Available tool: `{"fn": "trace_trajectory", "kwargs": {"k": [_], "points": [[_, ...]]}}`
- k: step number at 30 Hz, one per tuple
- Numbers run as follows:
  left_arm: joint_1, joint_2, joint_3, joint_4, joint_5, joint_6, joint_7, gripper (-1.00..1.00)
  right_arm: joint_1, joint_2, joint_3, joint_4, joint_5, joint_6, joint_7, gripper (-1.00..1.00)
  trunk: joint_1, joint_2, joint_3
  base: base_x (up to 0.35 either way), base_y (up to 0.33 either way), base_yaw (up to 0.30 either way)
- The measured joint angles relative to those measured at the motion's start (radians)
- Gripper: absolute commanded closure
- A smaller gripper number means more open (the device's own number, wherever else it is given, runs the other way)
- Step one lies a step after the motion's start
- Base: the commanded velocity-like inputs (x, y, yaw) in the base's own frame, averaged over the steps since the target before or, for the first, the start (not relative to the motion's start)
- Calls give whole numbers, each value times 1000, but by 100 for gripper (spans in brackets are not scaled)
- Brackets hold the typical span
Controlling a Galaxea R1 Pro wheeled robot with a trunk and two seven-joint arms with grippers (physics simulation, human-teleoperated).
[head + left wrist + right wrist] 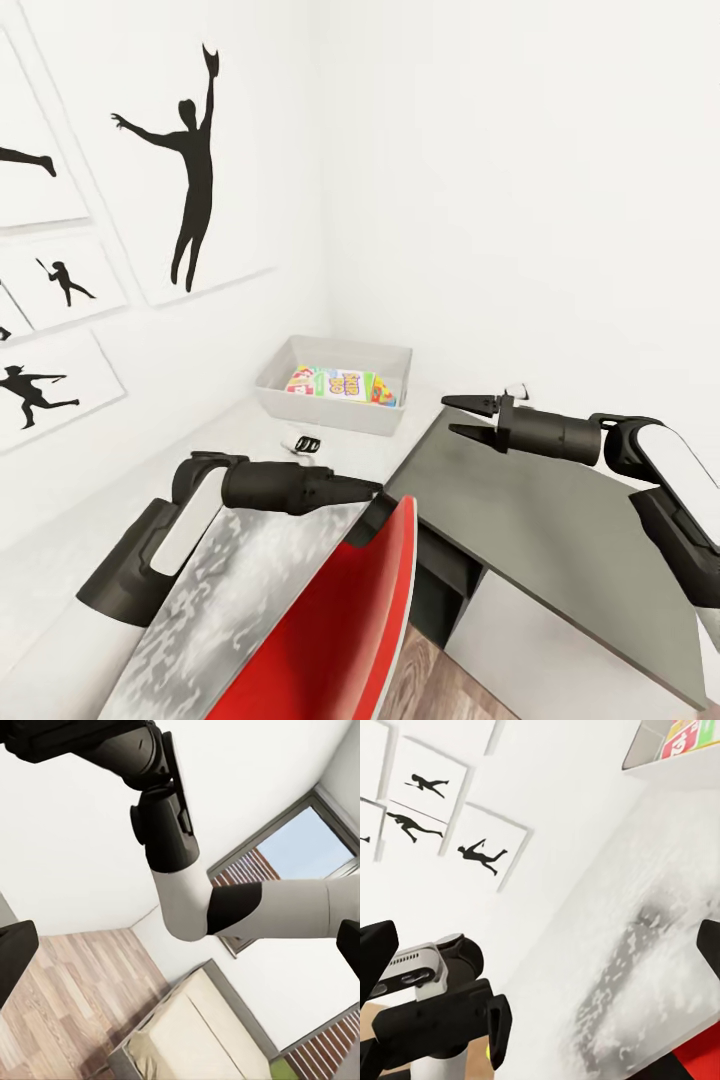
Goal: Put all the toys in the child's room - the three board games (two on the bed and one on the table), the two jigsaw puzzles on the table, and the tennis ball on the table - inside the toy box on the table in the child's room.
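1. As the toy box (pixel 330 415) stands at the far end of the desk (pixel 250 570) against the wall corner, with a printed game box (pixel 340 384) lying flat inside it, any further toy must travel the full depth of the desk; risk: an overreaching arm knocks the front wall and shoves the box askew
2. Right hand (pixel 449 416): fingers spread, nothing between them, hovering over the dark grey corner section (pixel 540 520), pointing toward the toy box and just short of it; risk: a forward move at this height catches the near rim instead of clearing it
3. Left hand (pixel 372 489): wrist view shows its fingers (pixel 15 960) set wide apart and empty; it points across the robot toward the right arm; risk: the two arms collide if either swings inward, since they lie near each other
4. Red chair (pixel 340 620): its back rises right under the left hand; risk: lowering or retracting that arm strikes the chair and tips it
5. Small white object (pixel 300 442), seen just before the toy box, is the camera on the left hand; risk: a passing hand knocks it
6. Bed (pixel 202 1035): seen in the left wrist view, well apart from the desk; risk: turning the base toward it with arms extended drags them across the chair or the desk edge
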Motion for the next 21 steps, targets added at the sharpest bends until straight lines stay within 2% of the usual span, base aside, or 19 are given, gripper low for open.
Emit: {"fn": "trace_trajectory", "kwargs": {"k": [3,9,15,21], "points": [[1,0,2,-1,5,0,0,-100,0,7,1,0,1,0,0,-100,0,0,4,0,0,0],[1,0,0,-2,52,0,0,-100,0,9,0,0,1,0,0,-100,0,0,14,0,0,0],[1,0,-6,-1,62,0,0,-100,0,13,2,-1,1,-1,0,-100,0,0,24,0,0,0],[1,2,-1,0,63,0,0,-100,0,50,2,-1,2,-3,0,-100,0,0,34,0,0,0]]}}
